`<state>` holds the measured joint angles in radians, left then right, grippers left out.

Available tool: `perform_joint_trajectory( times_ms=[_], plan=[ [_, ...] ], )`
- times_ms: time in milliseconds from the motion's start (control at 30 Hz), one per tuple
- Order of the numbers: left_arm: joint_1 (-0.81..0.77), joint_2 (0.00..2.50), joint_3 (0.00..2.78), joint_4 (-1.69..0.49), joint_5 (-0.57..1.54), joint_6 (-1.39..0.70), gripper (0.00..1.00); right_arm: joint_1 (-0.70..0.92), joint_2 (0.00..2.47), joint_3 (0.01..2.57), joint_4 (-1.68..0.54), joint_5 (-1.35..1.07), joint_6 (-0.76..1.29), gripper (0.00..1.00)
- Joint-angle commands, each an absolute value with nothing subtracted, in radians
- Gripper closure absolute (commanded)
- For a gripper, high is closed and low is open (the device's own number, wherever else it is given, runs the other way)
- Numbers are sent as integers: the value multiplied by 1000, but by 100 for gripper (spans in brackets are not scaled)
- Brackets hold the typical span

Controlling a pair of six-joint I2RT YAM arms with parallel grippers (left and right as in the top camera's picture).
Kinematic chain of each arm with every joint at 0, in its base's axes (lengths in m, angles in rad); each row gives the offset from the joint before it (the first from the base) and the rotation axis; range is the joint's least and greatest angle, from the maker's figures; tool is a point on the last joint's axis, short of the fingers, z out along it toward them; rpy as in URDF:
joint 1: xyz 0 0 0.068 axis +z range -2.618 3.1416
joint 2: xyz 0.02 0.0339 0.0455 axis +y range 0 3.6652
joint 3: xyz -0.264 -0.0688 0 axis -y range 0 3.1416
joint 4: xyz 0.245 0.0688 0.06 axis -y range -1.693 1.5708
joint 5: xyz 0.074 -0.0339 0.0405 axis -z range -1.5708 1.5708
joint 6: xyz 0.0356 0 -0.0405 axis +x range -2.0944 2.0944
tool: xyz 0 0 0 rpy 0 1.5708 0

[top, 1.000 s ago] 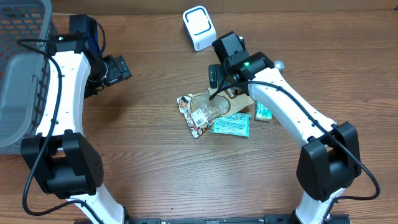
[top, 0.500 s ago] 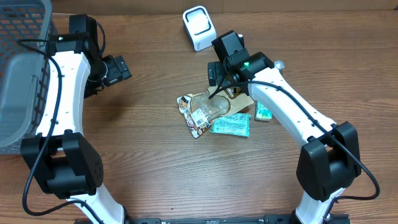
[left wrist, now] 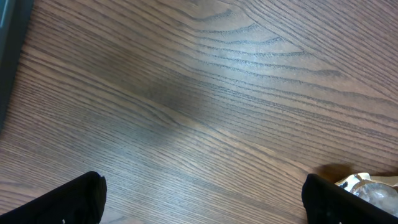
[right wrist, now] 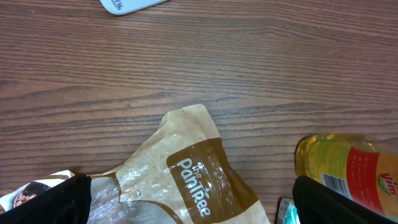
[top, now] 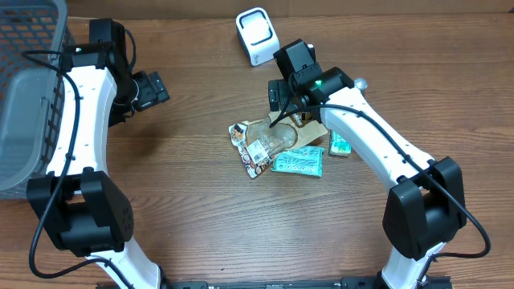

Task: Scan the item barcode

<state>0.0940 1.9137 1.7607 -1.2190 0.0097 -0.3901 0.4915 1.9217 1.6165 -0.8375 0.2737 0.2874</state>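
Wooden table (top: 193, 217) bears the brown bag (right wrist: 208, 177) directly beneath the wide-open, empty right tool (right wrist: 194, 202).

A dark brown wood-grain tabletop (top: 185, 209) fills the whole view, evenly lit, with soft blurred shadows across its grain. A grey plastic mesh basket (top: 24, 72) stands at its far left edge.

The pile of packs (top: 285, 152) fills the middle of the table (top: 201, 233). The white scanner (top: 257, 36) stands at 12 o'clock, the grey basket (top: 40, 32) at 9 o'clock. Bare wood lies at 6 o'clock.
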Motion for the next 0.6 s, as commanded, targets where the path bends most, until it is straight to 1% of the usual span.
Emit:
perform_joint_trajectory(
  times_ms=[0,267,567],
  plan=[
    [91,1908,1782,-1219,-7,-389,0,487,1925,1623,-831,287,292,0],
    [8,1758,1782,-1219,-7,-389,1,487,1925,1623,-831,287,292,0],
    [-1,1578,1782,-1219,-7,-389,0,487,1925,1623,-831,287,292,0]
  ],
)
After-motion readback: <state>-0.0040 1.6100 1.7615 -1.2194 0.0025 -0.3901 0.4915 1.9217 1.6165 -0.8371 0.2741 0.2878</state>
